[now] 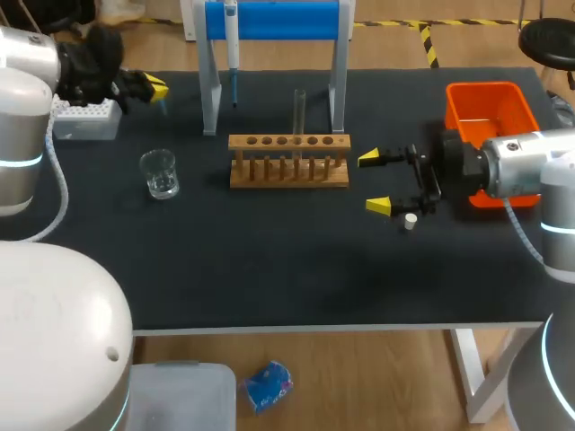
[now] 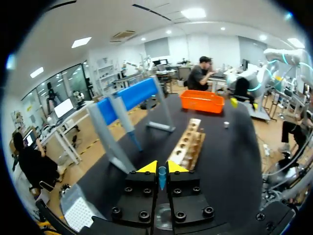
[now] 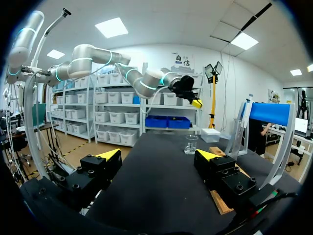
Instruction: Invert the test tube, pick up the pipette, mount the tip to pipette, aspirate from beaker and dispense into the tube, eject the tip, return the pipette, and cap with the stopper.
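Two arms are over the table. My left gripper [image 2: 162, 168], up by the tip box [image 1: 85, 118], has its fingers pinched narrow on a small blue tip [image 2: 162, 178]. My right gripper [image 1: 375, 182] is spread wide beside the wooden rack [image 1: 287, 171], with the white stopper [image 1: 410, 221] just beside it. The test tube [image 1: 299, 109] stands upright in the rack, and the pipette [image 1: 231, 40] hangs on its stand [image 1: 274, 20].

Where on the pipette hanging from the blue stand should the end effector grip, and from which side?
Probably the white body of the pipette just below the blue crossbar, approached level from the table's front. It hangs upright on the crossbar's near face, narrow end down, so a grip across its two sides meets a straight shaft.
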`<state>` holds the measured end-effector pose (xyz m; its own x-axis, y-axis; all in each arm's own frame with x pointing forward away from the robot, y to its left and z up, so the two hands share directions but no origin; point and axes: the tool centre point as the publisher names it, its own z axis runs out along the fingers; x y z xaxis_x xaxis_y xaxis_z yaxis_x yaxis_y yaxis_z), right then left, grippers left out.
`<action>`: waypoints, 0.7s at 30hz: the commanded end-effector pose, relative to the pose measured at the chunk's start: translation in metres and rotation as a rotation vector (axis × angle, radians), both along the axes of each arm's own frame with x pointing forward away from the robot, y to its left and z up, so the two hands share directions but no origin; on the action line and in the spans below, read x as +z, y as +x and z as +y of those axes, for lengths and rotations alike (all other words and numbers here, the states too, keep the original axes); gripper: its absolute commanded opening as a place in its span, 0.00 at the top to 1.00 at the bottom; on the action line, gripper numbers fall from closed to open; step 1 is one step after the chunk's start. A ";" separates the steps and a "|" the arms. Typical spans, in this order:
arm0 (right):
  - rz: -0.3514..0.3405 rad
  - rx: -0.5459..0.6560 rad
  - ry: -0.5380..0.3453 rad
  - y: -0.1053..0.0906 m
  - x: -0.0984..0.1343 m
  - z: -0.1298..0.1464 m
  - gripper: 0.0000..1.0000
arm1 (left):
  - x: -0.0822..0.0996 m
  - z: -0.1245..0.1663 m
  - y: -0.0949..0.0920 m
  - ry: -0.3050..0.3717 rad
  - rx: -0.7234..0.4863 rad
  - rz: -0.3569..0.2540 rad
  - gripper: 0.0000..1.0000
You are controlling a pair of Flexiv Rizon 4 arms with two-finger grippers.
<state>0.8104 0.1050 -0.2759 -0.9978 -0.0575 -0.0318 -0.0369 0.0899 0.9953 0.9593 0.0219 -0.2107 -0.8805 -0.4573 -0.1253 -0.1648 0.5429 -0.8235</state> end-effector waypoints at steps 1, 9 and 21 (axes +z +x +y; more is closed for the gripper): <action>0.000 0.001 0.001 0.000 0.000 0.000 0.00 | 0.025 -0.006 -0.050 0.011 -0.001 0.027 1.00; 0.000 0.001 0.001 0.000 0.000 0.000 0.00 | 0.032 -0.025 -0.063 -0.023 0.032 0.092 1.00; 0.000 0.001 0.001 0.000 0.000 0.000 0.00 | 0.037 -0.035 -0.068 -0.015 0.015 0.091 1.00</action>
